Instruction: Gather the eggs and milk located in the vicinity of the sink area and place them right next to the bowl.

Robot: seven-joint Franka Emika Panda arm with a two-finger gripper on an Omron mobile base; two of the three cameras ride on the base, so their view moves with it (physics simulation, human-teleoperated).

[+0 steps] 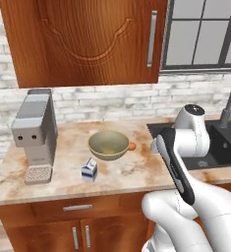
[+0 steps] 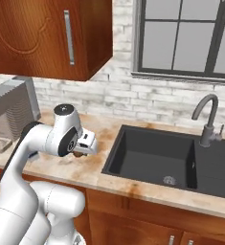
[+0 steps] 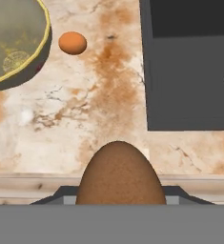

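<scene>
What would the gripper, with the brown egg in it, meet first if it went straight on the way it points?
Probably bare countertop: the gripper, shut on the dark brown egg, points down between bowl and sink. Depth is unclear.

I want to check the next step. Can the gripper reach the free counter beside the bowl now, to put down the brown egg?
Probably yes. The gripper is shut on the brown egg, and the counter between it and the bowl looks bare, apart from the orange egg beside the bowl.

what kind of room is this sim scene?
A rendered home kitchen, most likely: a matte dark-grey rectangular sink with a curved grey gooseneck faucet set in a marbled tan countertop, a grey coffee machine, and brown wooden cabinets above.
</scene>
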